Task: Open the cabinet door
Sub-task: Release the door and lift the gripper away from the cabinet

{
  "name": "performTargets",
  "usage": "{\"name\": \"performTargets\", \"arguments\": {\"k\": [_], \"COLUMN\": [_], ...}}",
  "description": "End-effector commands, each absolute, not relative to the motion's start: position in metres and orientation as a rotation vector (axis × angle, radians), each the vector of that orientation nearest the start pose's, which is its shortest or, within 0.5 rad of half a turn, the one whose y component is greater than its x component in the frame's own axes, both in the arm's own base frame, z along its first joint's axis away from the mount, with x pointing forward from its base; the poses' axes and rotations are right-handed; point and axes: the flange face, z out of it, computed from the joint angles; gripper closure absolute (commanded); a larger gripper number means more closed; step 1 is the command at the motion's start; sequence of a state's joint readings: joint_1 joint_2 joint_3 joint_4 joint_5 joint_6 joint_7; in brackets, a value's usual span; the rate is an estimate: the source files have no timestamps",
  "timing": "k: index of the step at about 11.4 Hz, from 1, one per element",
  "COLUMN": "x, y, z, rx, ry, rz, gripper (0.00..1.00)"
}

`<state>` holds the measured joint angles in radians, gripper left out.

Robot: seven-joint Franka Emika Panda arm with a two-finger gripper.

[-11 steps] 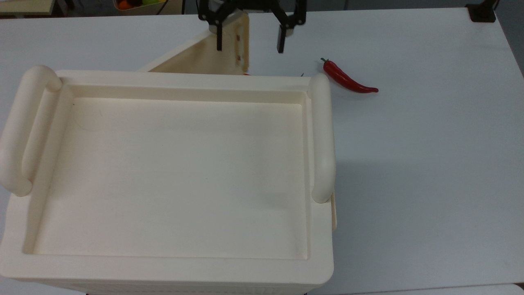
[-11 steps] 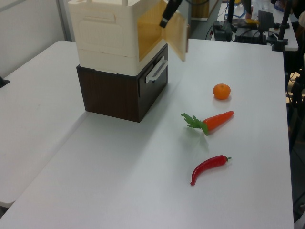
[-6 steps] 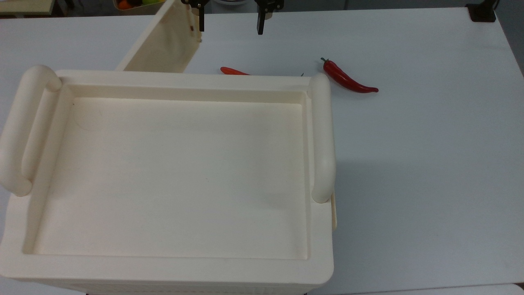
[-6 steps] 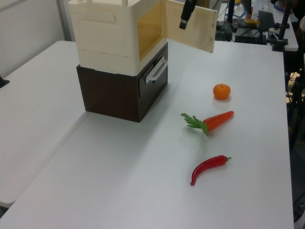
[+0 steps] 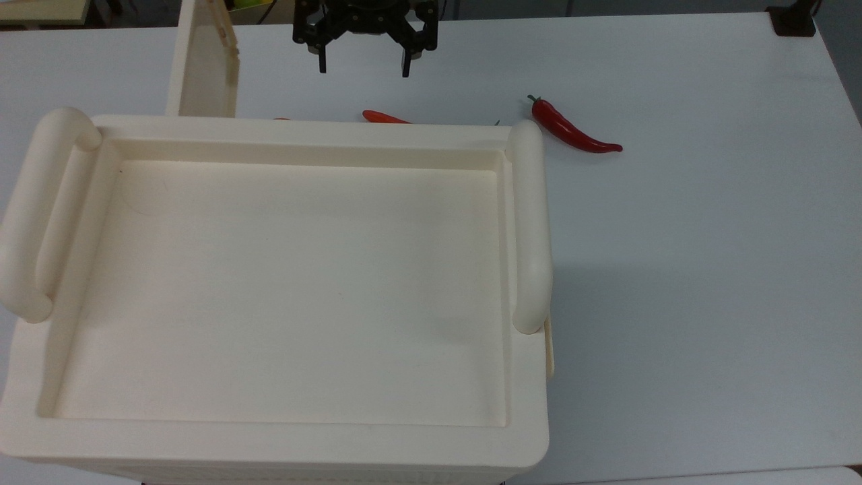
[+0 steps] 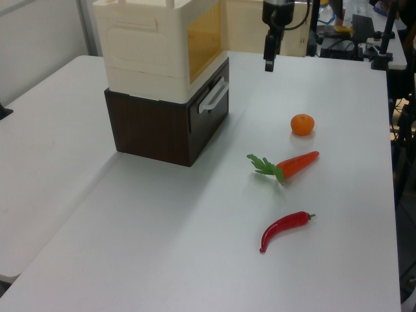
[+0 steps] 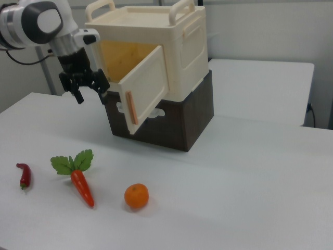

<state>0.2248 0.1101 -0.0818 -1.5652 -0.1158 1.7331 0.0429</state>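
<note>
Cabinet door (image 7: 147,89) looks light, stiff, free-swinging; best taken by its ridged free edge. Jaws of gripper (image 5: 362,69) gape empty at upper centre.

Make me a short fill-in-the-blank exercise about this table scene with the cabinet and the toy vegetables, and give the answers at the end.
1. The thin cream plastic cabinet door stands swung ____ on the big cream cabinet.
2. The black two-finger tool holds ____ between its open fingers.
3. In the right view, the round orange fruit lies on the white table to the ____ of the orange carrot with green leaves.
4. The glossy chili pepper is ____ in colour.

Missing words: open; nothing; right; red
</note>
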Motion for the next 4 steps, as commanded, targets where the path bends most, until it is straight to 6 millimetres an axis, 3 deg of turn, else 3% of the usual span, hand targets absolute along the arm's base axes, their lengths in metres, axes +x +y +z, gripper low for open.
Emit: {"name": "performTargets", "arguments": {"k": [1,4], "x": [0.5493,0.5483], "y": [0.0421,0.0385], "z": [0.5763,0.5722], "rx": [-3.194,-3.197], "ry": [-0.092,-0.08], "rz": [-0.025,0.029], "gripper": [0.0,0.0]}}
